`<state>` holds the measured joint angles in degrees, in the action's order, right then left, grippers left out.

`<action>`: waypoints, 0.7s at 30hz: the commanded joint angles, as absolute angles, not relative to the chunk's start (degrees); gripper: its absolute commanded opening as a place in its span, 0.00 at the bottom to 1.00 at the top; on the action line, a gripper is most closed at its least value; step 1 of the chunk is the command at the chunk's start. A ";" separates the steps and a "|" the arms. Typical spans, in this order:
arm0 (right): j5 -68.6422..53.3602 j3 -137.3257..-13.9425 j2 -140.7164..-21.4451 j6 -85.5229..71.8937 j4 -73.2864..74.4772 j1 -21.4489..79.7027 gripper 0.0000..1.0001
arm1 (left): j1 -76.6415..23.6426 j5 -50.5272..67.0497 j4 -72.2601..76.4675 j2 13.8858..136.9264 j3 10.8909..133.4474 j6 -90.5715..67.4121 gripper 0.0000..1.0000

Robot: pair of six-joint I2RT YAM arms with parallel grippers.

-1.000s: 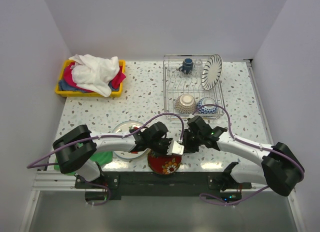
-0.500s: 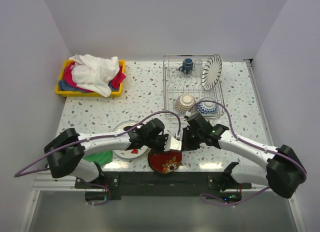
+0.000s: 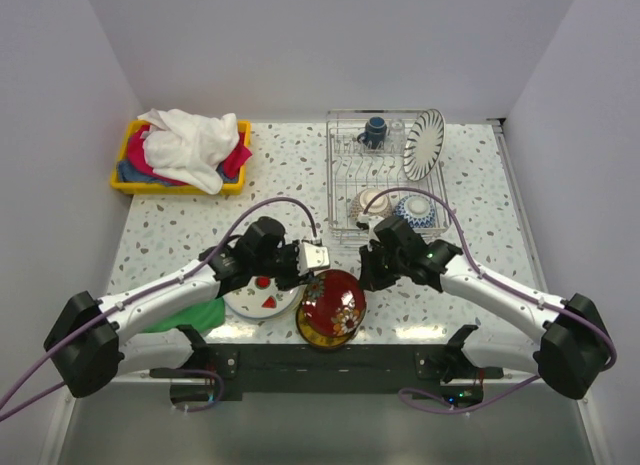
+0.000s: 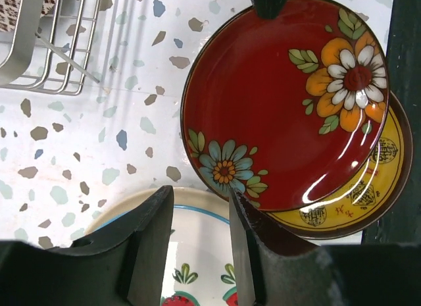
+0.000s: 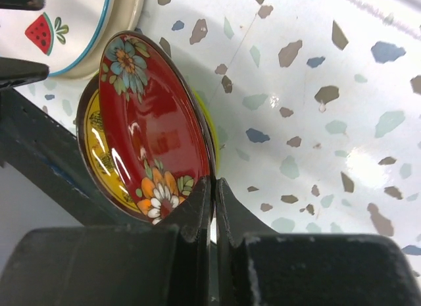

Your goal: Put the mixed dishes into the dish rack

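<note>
The red floral plate (image 3: 333,303) is tilted up at the table's front edge, partly over a yellow plate (image 4: 371,194). My right gripper (image 3: 362,276) is shut on its right rim; in the right wrist view the jaws (image 5: 214,187) pinch the edge of the plate (image 5: 151,141). My left gripper (image 3: 312,265) is open and empty just left of the plate (image 4: 283,102), above a white watermelon plate (image 4: 197,253). The dish rack (image 3: 340,175) holds the striped plate (image 3: 424,143), dark blue mug (image 3: 374,132), beige bowl (image 3: 372,203) and blue-white bowl (image 3: 415,212).
The white watermelon plate (image 3: 262,296) lies left of the red one. A green cloth (image 3: 185,315) lies at the front left. A yellow bin of cloths (image 3: 182,155) stands at the back left. The rack's near corner (image 4: 46,36) is close to my left gripper.
My left gripper let go of the red plate and drew back up and to the left. My right gripper kept its hold and the plate now stands more tilted.
</note>
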<state>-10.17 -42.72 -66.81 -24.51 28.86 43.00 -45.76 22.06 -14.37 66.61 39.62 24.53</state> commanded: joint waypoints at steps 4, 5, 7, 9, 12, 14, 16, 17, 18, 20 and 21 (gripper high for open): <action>-9.32 -46.58 -65.04 -13.98 26.28 42.89 0.00 | -43.33 30.85 -10.64 69.78 40.08 23.21 0.43; -9.32 -46.50 -64.78 -13.54 26.02 42.80 0.00 | -43.33 31.02 -9.59 70.05 39.73 22.86 0.43; -9.58 -46.58 -64.60 -12.48 25.93 42.89 0.00 | -43.33 30.59 -8.35 70.84 39.03 21.98 0.43; -9.84 -46.67 -64.42 -11.34 26.02 42.89 0.00 | -43.16 30.50 -7.12 72.15 38.85 21.71 0.43; -10.54 -46.41 -63.90 -10.37 25.58 43.06 0.00 | -42.89 31.46 -5.63 74.43 38.67 21.53 0.43; -10.72 -46.41 -63.81 -10.11 25.58 43.24 0.00 | -42.71 32.43 -5.19 75.75 39.02 21.53 0.42; -11.07 -46.32 -63.37 -9.85 25.58 43.33 0.00 | -42.71 33.22 -4.66 77.51 39.37 21.36 0.41; -11.25 -46.06 -63.20 -9.41 25.49 43.50 0.00 | -42.63 33.48 -4.14 78.04 39.46 21.36 0.41; -11.34 -45.97 -62.67 -9.23 25.58 43.59 0.00 | -42.54 33.57 -3.70 78.92 39.64 21.53 0.40; -11.42 -45.53 -62.32 -8.88 25.49 43.68 0.00 | -42.54 33.75 -2.99 79.71 40.08 21.36 0.39; -11.77 -45.44 -62.14 -8.79 25.58 43.68 0.00 | -42.37 34.10 -2.99 80.41 40.34 21.62 0.38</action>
